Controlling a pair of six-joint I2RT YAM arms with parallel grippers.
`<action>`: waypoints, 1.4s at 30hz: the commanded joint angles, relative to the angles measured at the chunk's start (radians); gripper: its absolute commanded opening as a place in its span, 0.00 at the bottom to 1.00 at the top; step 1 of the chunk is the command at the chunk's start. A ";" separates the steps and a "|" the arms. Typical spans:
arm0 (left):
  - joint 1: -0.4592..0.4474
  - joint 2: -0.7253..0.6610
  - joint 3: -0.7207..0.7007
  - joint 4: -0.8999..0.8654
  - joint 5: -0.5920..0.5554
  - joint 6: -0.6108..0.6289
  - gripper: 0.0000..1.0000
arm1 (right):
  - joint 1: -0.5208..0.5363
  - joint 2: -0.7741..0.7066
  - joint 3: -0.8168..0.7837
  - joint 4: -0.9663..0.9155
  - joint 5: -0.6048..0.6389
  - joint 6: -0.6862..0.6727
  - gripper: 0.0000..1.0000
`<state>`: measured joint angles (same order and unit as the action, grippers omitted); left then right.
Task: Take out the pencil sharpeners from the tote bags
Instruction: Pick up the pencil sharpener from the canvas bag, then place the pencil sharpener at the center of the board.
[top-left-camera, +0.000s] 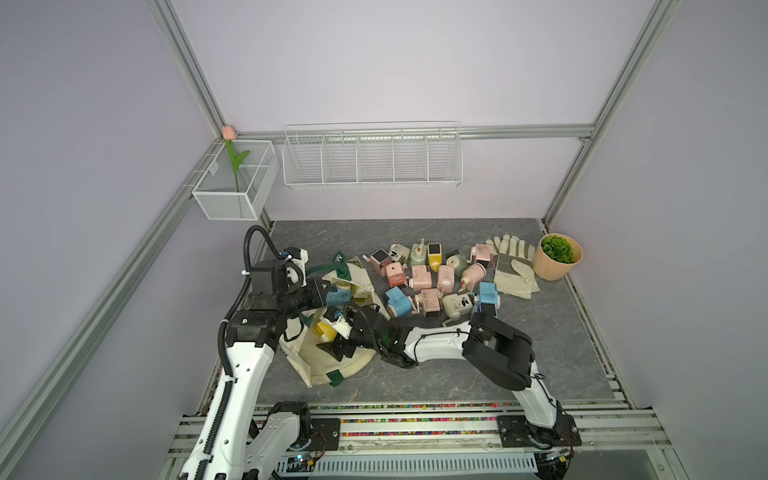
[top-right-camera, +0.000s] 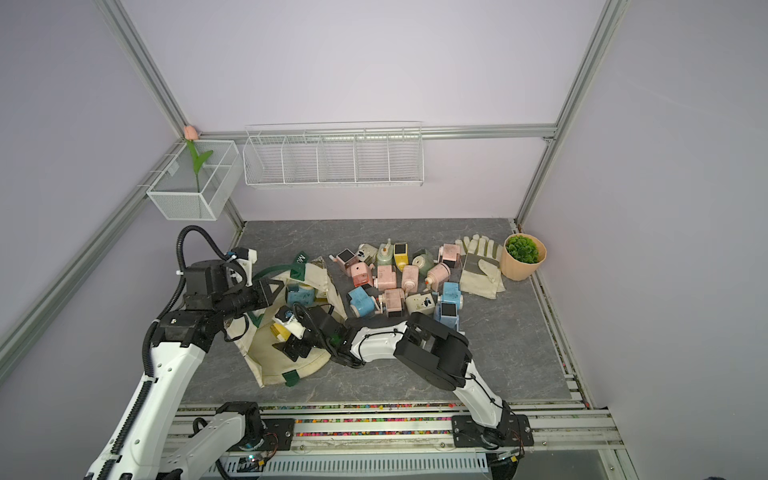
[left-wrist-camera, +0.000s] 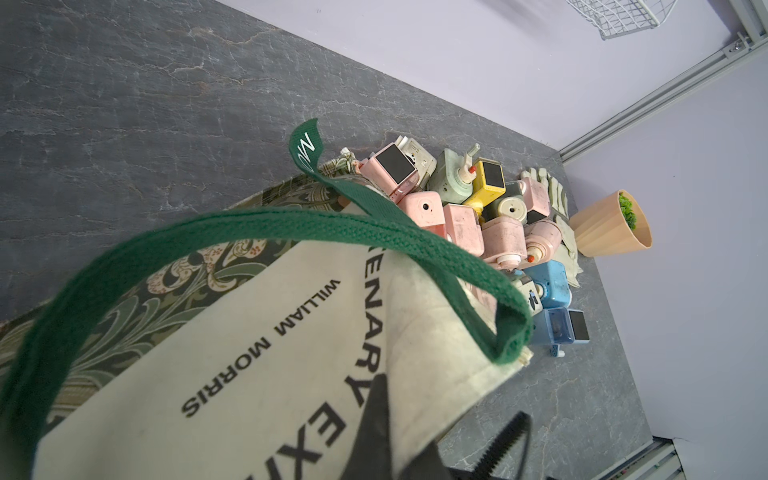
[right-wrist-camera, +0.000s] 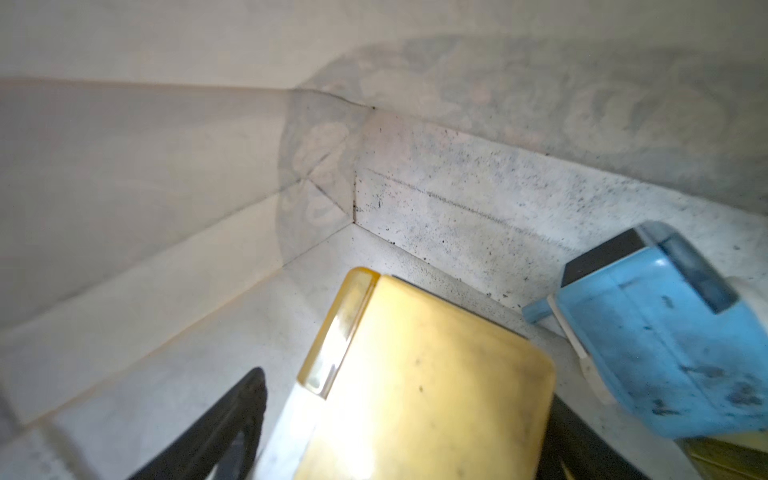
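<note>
Yellow sharpener (right-wrist-camera: 415, 395) between right fingers (right-wrist-camera: 232, 424) inside tote bag (top-left-camera: 357, 365); left fingers (left-wrist-camera: 374, 424) pinch rim.

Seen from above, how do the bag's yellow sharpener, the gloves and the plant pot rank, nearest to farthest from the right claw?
1. yellow sharpener, in the tote bag at the right claw.
2. gloves, well to the right.
3. plant pot, right corner beyond them.

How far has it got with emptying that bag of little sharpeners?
Mostly done: a big pile of sharpeners already lies on the table beside the tote bag. In hand: the left claw pinches the bag's edge open while the right claw, inside, straddles a yellow sharpener; a firm grip I cannot confirm. Left: that one, a blue sharpener next to it and paler ones near the mouth.
</note>
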<state>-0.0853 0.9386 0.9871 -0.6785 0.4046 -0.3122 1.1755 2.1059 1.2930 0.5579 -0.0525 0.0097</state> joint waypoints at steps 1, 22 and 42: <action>0.001 -0.007 0.019 0.028 -0.001 0.004 0.00 | 0.013 -0.104 -0.052 0.021 -0.030 -0.048 0.61; 0.000 -0.011 0.020 0.026 -0.001 0.003 0.00 | 0.058 -0.707 -0.462 -0.313 0.119 -0.106 0.59; 0.008 -0.014 0.022 0.028 0.005 0.000 0.00 | -0.139 -0.631 -0.520 -0.420 0.328 0.024 0.60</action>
<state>-0.0849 0.9386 0.9871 -0.6781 0.4042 -0.3122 1.0546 1.4429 0.7391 0.1219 0.2623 0.0044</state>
